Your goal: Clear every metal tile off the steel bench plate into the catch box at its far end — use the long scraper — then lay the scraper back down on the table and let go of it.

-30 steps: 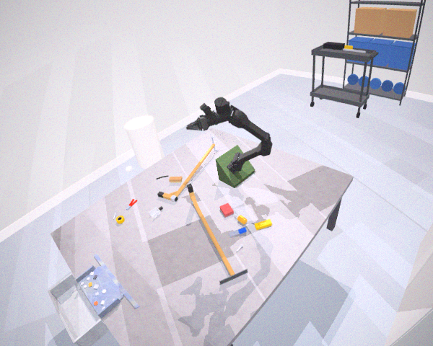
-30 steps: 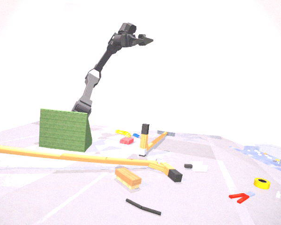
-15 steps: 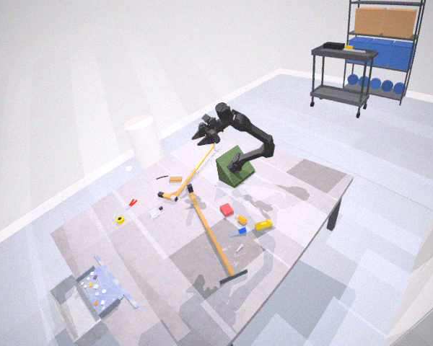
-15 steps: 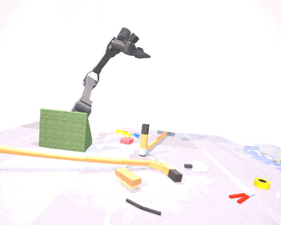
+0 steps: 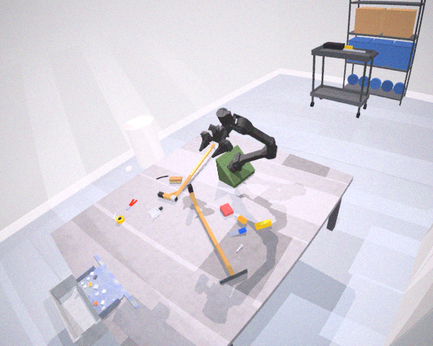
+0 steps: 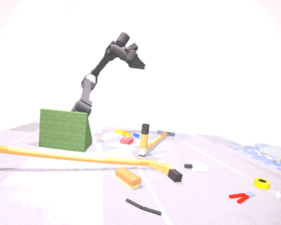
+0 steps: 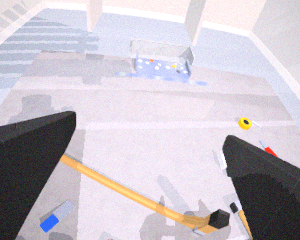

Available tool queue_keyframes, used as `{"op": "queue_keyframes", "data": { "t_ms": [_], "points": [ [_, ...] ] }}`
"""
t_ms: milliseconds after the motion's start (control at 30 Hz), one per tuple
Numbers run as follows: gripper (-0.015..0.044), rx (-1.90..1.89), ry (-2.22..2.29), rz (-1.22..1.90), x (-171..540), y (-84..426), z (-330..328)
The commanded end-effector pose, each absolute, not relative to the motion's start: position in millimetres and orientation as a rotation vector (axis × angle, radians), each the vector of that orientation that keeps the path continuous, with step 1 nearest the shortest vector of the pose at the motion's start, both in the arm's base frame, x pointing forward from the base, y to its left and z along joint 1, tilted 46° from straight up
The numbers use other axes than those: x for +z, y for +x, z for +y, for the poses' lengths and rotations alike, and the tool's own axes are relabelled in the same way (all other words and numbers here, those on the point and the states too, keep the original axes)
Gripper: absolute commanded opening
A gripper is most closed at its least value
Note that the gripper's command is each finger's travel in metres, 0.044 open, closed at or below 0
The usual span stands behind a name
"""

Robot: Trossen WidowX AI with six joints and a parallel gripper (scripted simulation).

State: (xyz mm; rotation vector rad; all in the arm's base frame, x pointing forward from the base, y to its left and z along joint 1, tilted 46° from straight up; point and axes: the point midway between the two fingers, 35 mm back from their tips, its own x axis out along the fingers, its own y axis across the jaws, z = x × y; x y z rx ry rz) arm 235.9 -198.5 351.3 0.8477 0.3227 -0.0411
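Observation:
My gripper (image 5: 207,151) (image 6: 144,66) (image 7: 153,131) is open and empty, high above the table. The long scraper (image 5: 208,226) (image 6: 157,140) (image 7: 115,187) lies on the table, its wide grey blade (image 5: 233,277) (image 6: 166,133) away from the arm base and its black-tipped grip nearer the base. The blue-grey steel plate (image 5: 111,285) (image 7: 162,76) is at the far end of the table. Several small white, orange, yellow and dark tiles (image 5: 95,286) (image 6: 265,153) lie on it. The pale catch box (image 5: 61,311) (image 7: 160,50) adjoins its far edge; I make out no tiles inside.
A second long wooden-handled tool (image 5: 196,169) (image 6: 75,158) lies beside the scraper's grip. The green base block (image 5: 233,173) (image 6: 63,131) carries the arm. A red block (image 5: 226,209), yellow object (image 5: 263,224), blue-handled tool (image 5: 242,231), brush (image 5: 175,179), tape roll (image 7: 245,123) and red pliers (image 6: 242,197) lie around.

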Motion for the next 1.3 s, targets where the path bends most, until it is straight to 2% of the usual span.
{"op": "queue_keyframes", "data": {
  "t_ms": [0,567,1267],
  "points": [
    [0.044,0.073,0.79,0.305,354,235,-177],
    [0.044,0.432,0.591,0.145,371,223,-112],
    [0.044,0.443,0.584,0.136,372,221,-109]
  ]
}}
